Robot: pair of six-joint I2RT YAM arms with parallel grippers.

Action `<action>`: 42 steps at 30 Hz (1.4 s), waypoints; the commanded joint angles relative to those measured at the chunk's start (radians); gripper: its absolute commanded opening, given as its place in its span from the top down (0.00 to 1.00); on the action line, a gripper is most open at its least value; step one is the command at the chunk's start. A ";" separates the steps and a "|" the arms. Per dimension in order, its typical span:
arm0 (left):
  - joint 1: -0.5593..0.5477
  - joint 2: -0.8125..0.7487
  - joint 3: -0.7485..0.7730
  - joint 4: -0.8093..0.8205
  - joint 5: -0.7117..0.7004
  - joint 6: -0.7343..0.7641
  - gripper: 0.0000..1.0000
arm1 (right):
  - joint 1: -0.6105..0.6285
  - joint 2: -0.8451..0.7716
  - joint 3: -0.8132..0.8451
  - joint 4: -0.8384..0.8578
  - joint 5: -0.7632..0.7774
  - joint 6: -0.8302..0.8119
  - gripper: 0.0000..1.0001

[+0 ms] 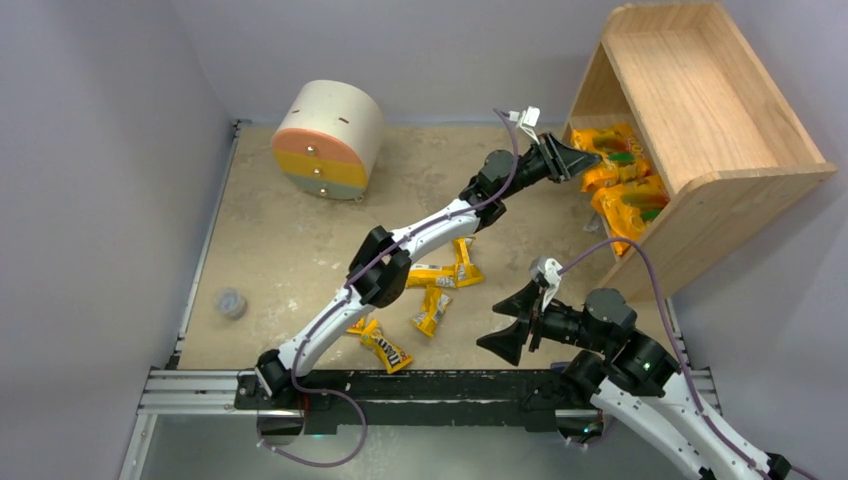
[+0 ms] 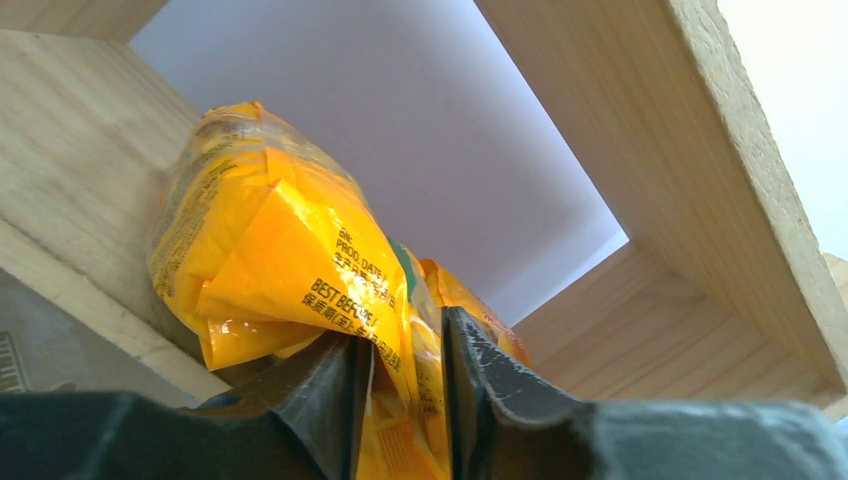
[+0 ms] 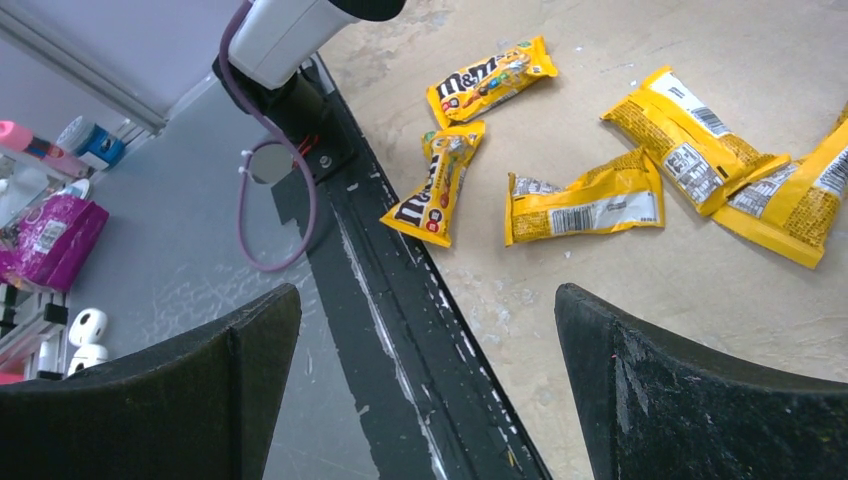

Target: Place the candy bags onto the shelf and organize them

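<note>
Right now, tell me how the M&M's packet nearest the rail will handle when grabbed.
The packet looks lumpy and slightly bent, so it will probably flop. Its film is glossy, so likely slippery. It lies flat on the table, so the open right hand may slide it rather than pinch it.

White links, black joints on left arm [image 1: 440, 226], right arm [image 1: 652, 415]; purple cables [image 1: 652, 272] looped alongside; matte black wedge-shaped fingers [image 3: 680, 400], rough-textured.
</note>
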 commanded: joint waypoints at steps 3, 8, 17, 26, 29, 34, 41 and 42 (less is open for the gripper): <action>0.005 -0.025 0.051 0.035 0.003 0.039 0.61 | 0.001 -0.016 0.000 0.006 0.041 0.017 0.01; 0.014 -0.076 0.001 -0.036 0.039 0.105 0.46 | 0.001 -0.014 0.003 -0.001 0.054 0.019 0.01; 0.037 -0.114 -0.038 -0.041 0.122 0.115 0.13 | 0.001 -0.012 0.005 -0.004 0.068 0.018 0.01; 0.042 -0.226 -0.116 -0.032 0.188 0.196 0.09 | 0.001 -0.005 0.015 -0.018 0.104 0.021 0.01; 0.054 -0.333 -0.207 -0.099 0.185 0.275 0.08 | 0.001 0.011 0.028 -0.027 0.141 0.021 0.01; 0.103 -0.584 -0.481 -0.245 0.103 0.455 0.06 | 0.001 0.071 0.112 -0.086 0.241 0.004 0.01; 0.231 -1.054 -1.002 -0.295 -0.038 0.586 0.05 | 0.001 0.262 0.268 -0.185 0.382 -0.048 0.01; 0.232 -1.114 -1.054 -0.347 -0.089 0.631 0.04 | 0.002 0.293 0.290 -0.180 0.402 -0.049 0.01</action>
